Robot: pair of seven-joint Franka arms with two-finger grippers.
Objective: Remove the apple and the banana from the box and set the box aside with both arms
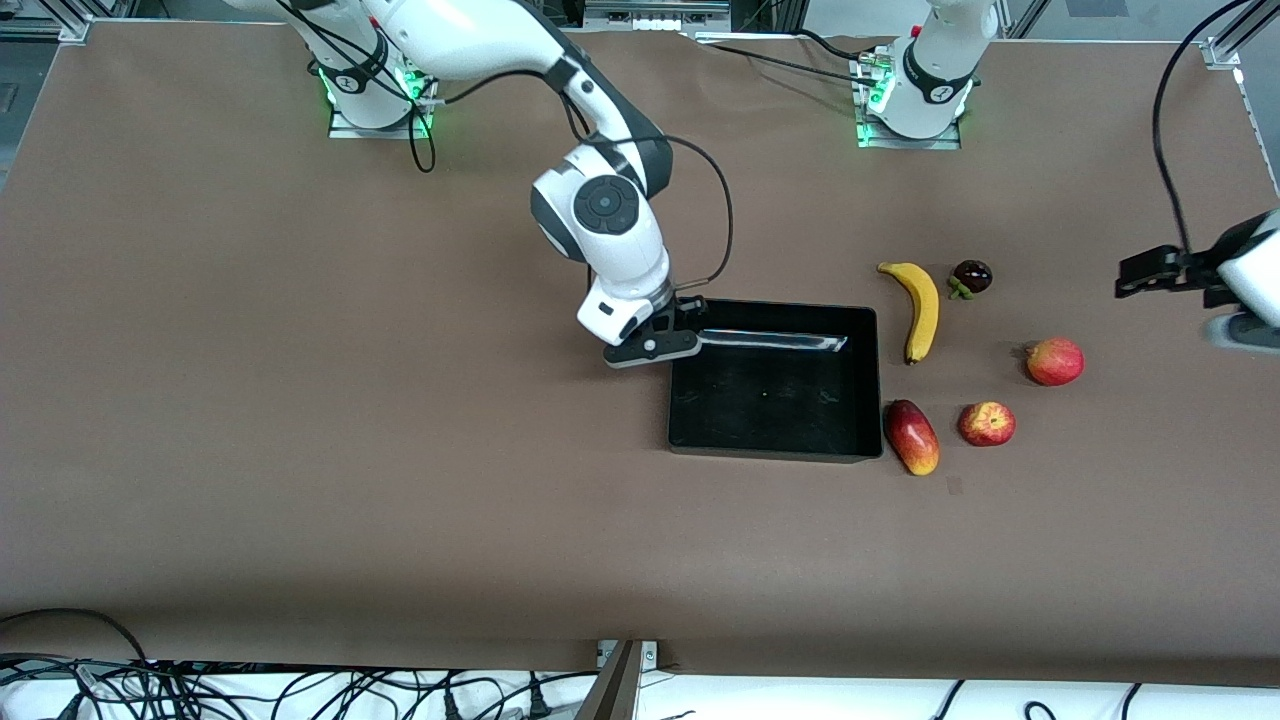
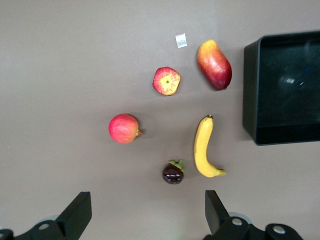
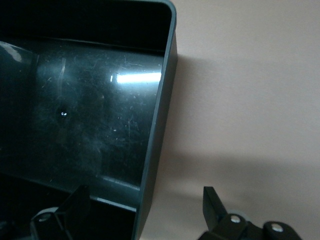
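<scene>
The black box [image 1: 775, 452] lies mid-table. My right gripper [image 1: 684, 322] is open at the box's corner toward the right arm's end. It hangs above the low wall [image 3: 157, 125], one finger over the box and one over the table outside, and grips nothing. Beside the box toward the left arm's end lie the yellow banana [image 1: 921, 310] and the small red-yellow apple [image 1: 987, 423]. My left gripper [image 1: 1135, 277] hangs open and empty over the table at the left arm's end. Its wrist view [image 2: 145, 215] looks down on the banana [image 2: 204, 147], the apple [image 2: 166, 81] and the box [image 2: 250, 87].
A red-yellow mango [image 1: 912, 436] lies against the box's near corner. A rounder red fruit [image 1: 1055, 361] and a dark purple fruit with a green cap [image 1: 971, 277] lie among the fruits. A small white scrap [image 2: 181, 40] sits on the brown cloth near the mango.
</scene>
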